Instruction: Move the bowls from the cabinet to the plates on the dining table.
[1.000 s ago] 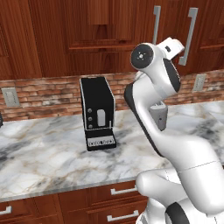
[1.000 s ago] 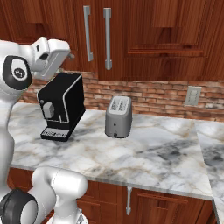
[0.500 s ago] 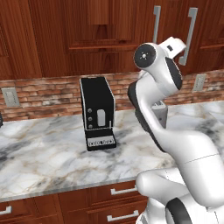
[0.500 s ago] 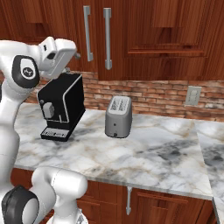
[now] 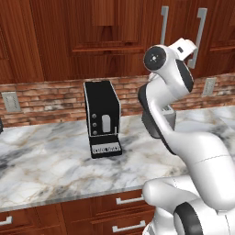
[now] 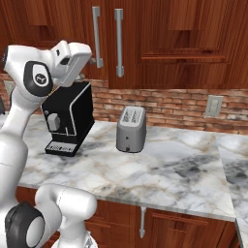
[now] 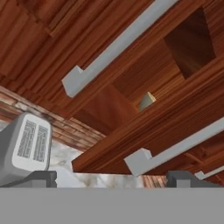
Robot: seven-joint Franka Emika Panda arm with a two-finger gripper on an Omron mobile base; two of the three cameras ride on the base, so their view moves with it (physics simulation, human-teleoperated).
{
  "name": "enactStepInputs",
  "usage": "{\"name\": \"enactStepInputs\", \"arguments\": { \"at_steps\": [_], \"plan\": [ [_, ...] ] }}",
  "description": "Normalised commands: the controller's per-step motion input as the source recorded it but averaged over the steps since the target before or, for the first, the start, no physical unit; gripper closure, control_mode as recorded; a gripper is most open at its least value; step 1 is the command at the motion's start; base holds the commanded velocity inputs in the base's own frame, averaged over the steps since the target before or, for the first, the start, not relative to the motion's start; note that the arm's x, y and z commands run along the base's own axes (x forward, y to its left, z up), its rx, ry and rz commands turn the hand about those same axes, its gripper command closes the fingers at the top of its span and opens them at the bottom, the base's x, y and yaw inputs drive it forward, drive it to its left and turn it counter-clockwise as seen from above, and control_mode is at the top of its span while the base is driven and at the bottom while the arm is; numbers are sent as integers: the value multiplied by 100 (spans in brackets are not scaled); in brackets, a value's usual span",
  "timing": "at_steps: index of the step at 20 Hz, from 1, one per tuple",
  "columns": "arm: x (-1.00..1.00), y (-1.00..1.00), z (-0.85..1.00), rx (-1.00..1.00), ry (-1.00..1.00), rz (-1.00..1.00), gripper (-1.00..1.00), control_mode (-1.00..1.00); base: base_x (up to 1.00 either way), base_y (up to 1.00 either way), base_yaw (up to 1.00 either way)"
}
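Observation:
The cabinet (image 5: 105, 27) is dark red-brown wood on the wall above the counter, and one of its doors stands partly open. Two long silver handles (image 5: 198, 34) hang side by side on it. In the right base view they are the handles (image 6: 97, 36) at the upper left. My gripper (image 6: 91, 60) is raised in front of the doors, just below and beside the handles, open and holding nothing. The hand view looks up at both handles (image 7: 118, 46) from close by, with my gripper (image 7: 113, 178) open. Part of a pale greenish bowl shows inside the cabinet. The dining table is out of view.
A black coffee machine (image 5: 103, 121) stands on the marble counter (image 5: 50, 165) under the cabinet. A grey toaster (image 6: 131, 130) sits to its right. Brick wall with outlets (image 6: 214, 105) runs behind. Drawers (image 5: 131, 199) lie below the counter edge.
The hand has moved a little to the right and closer to the cabinet handles. The jaws have stayed open.

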Motion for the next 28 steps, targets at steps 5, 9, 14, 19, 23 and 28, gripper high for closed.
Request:
{"name": "enactStepInputs", "arguments": {
  "at_steps": [5,9,14,19,23,28],
  "plan": [
    [17,-14,-7,-1,0,0,-100,-100,0,0,0],
    [18,-4,-9,-2,0,0,-100,-100,0,0,0],
    [7,0,-10,-5,0,0,-100,-100,0,0,0],
    [4,1,-5,-8,0,0,-100,-100,0,0,0],
    [12,0,-11,-7,0,0,-100,-100,0,0,0],
    [29,0,-17,-7,0,0,-100,-100,0,0,0]
  ]
}}
